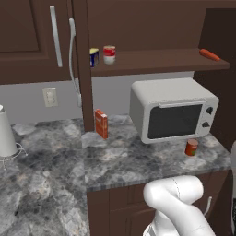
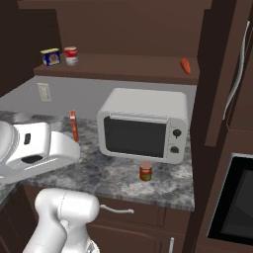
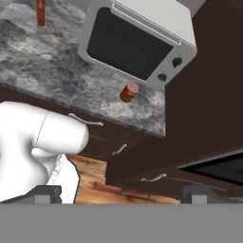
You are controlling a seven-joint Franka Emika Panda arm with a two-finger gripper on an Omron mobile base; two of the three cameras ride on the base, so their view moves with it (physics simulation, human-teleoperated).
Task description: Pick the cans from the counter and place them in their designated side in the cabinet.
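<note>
An orange-red can (image 1: 191, 147) (image 2: 145, 171) (image 3: 128, 92) stands upright on the grey marbled counter (image 1: 115, 159) (image 2: 113, 173), just in front of the microwave's right corner. A red can with a cream-white band (image 1: 109, 54) (image 2: 71, 55) stands on the shelf board of the dark cabinet (image 1: 156, 62) (image 2: 123, 66) at its left end, beside a blue-and-yellow container (image 1: 94, 57) (image 2: 50, 57). My gripper (image 3: 122, 193) is open with nothing between its fingers. It hangs well back from the counter's front edge, looking at the orange-red can from a distance.
A white microwave (image 1: 173, 110) (image 2: 143, 126) (image 3: 137, 42) fills the counter's right part. A flat orange-red box (image 1: 101, 123) (image 2: 73, 126) stands upright to its left. An orange carrot-like thing (image 1: 209, 55) (image 2: 185, 65) lies at the shelf's right end. A white paper towel roll stands far left.
</note>
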